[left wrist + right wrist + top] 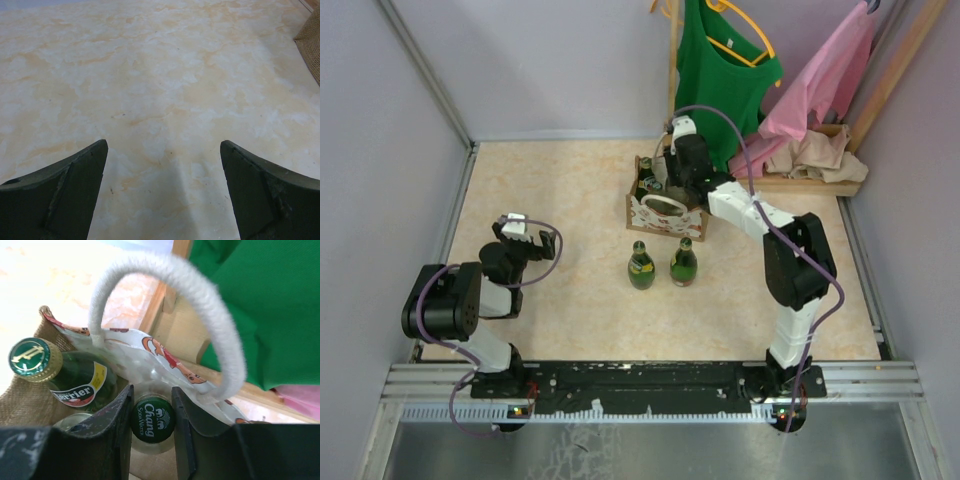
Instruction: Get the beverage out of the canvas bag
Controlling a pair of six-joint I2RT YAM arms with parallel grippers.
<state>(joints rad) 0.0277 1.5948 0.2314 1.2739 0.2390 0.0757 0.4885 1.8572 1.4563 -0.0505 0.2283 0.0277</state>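
The canvas bag (665, 213) stands on the table at back centre, with a white looped handle (202, 295) and cream patterned lining (135, 355). My right gripper (677, 172) reaches down into it. In the right wrist view, the right gripper (152, 415) is shut on the green "Chang" cap of a clear soda-water bottle (153, 420). A green Perrier bottle (75, 382) stands beside it inside the bag. Two green bottles (641, 266) (684, 263) stand on the table in front of the bag. My left gripper (515, 228) is open and empty over bare table (164, 150).
A wooden clothes rack base (815, 182) sits just behind and right of the bag, with a green shirt (725, 70) and a pink garment (820, 85) hanging above. Enclosure walls stand left, back and right. A burlap corner of the bag (311, 47) shows in the left wrist view.
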